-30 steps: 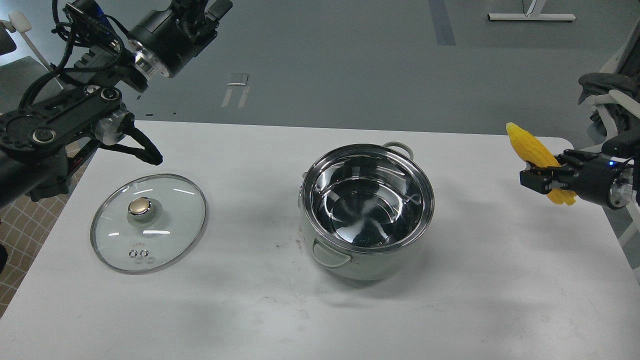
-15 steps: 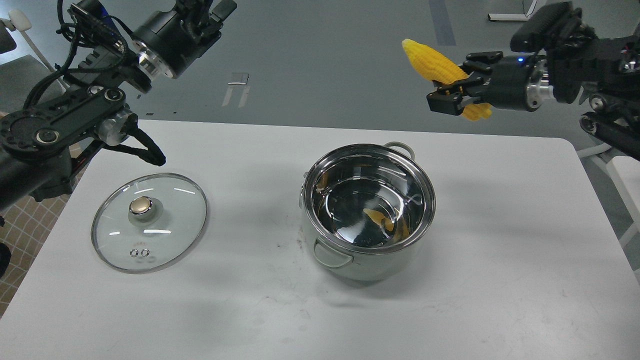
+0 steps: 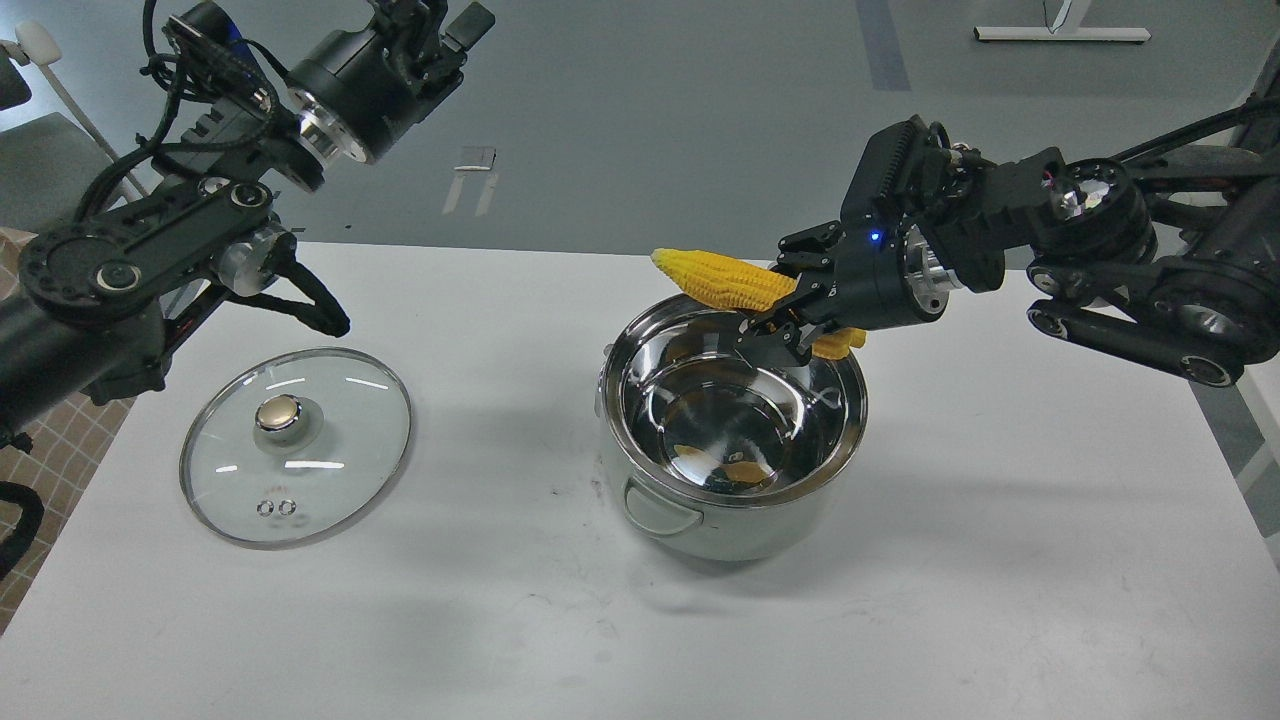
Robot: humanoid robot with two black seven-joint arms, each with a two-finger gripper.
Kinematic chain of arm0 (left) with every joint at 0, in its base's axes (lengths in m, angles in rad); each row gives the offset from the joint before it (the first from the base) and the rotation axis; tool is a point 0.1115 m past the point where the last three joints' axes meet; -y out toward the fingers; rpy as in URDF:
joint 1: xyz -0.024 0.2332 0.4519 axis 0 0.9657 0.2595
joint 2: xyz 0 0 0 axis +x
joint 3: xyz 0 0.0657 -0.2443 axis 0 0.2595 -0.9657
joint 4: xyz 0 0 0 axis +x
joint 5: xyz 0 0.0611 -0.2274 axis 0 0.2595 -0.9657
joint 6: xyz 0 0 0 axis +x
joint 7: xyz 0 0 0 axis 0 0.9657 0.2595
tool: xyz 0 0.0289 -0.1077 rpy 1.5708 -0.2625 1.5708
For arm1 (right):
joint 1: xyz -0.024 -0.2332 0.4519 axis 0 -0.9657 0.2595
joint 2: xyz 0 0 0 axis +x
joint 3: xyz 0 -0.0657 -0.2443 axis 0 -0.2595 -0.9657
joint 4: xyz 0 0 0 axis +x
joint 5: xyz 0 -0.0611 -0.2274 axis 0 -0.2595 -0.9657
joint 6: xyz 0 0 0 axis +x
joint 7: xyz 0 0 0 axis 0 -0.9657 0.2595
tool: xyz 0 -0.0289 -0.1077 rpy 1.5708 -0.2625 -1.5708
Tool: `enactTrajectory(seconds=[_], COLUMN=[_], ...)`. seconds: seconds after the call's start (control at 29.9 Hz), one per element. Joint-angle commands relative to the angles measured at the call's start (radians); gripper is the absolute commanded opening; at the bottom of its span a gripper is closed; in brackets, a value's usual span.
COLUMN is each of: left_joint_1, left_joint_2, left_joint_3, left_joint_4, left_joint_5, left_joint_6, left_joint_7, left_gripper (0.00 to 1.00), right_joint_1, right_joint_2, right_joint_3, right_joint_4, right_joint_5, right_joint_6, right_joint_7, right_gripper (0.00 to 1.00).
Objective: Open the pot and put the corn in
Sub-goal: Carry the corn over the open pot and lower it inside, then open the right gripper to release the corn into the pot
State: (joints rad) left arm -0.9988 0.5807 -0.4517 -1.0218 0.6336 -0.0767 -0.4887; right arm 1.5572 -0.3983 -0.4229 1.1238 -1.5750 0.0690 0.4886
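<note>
The pot stands open at the table's middle, its mirror-like inside showing a yellow reflection. My right gripper is shut on the yellow corn and holds it level just above the pot's far rim, pointed end to the left. The glass lid with a gold knob lies flat on the table to the left of the pot. My left gripper is raised high at the top left, far from the pot; its fingers run to the frame's top edge and cannot be told apart.
The white table carries only the pot and lid. My left arm's links hang over the table's far left corner. Grey floor lies beyond the far edge.
My right arm has swung in from the right and risen, carrying the corn from the table's right edge to just above the pot. The left arm has barely shifted.
</note>
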Motion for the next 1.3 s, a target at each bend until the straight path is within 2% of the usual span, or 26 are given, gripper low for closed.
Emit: enactTrajectory(seconds=[0.0,0.6,1.27], left_joint_1=[0.0,0.002,0.006], left_joint_2=[-0.002,-0.009,-0.009], left_joint_3=[-0.001,-0.001,-0.004], left_joint_4=[0.0,0.0,0.0], left_joint_5=[0.0,-0.002,0.0], left_joint_6=[0.0,0.0,0.0], left_joint_7=[0.0,0.0,0.0], left_gripper=[0.96,0.96,0.96], right_joint_1=[-0.034,-0.088,-0.114], right_joint_2=[0.022,0.168,0.187], right_joint_3=[-0.007,-0.073,-0.114], right_joint_4=[-0.004,-0.114,-0.137], right_joint_5=[0.003,0.006,0.004], right_joint_6=[0.0,0.0,0.0], right_joint_7=[0.0,0.0,0.0], right_gripper=[0.0,0.0,0.0])
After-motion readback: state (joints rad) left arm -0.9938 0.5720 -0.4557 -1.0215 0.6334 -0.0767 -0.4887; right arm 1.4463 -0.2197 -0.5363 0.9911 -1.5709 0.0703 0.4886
